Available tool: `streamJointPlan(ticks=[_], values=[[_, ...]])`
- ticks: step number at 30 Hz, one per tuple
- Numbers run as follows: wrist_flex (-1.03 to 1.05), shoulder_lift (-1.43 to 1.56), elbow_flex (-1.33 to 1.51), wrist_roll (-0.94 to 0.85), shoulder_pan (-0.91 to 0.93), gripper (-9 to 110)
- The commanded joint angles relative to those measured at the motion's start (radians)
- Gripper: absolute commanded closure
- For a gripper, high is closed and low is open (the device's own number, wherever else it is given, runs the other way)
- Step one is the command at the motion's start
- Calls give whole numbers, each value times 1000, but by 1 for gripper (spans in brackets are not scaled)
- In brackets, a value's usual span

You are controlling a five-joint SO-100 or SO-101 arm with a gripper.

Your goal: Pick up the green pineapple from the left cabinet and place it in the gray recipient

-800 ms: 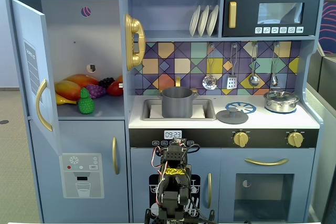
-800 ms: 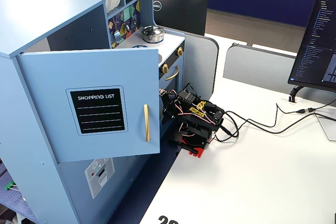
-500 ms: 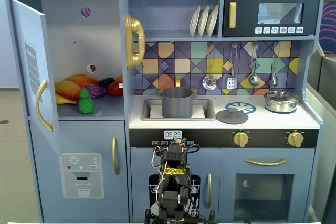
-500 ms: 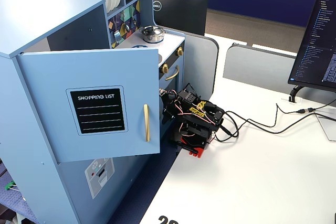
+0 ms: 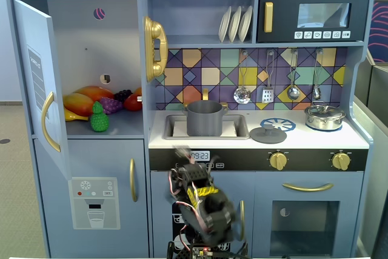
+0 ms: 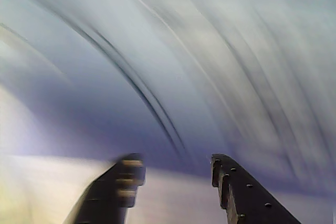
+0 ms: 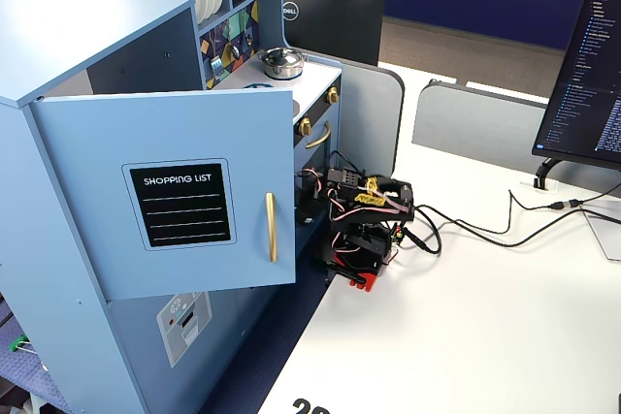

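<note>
The green pineapple stands on the shelf of the left cabinet, at the front of a pile of toy fruit. The cabinet door is swung wide open; it also shows in a fixed view. The gray recipient sits in the sink, right of the cabinet. My arm is folded low in front of the kitchen, blurred by motion, well below both. In the wrist view my gripper is open and empty, and the background is only blur.
Orange, red and purple toy fruit lie behind the pineapple. A gray lid and a shiny silver pot sit on the counter. A gold phone handle hangs beside the cabinet opening. Cables and a monitor are on the white desk.
</note>
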Motion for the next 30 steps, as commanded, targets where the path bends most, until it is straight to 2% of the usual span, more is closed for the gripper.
streamJointPlan(ticks=[1,6,20,30], values=[[-572,-204,-244,-64,-222,81],[-669,-411,-499,-54,-232,70],[-876,-726,-707,-169,-244,65],[-908,-908,-851,-195,-241,59]])
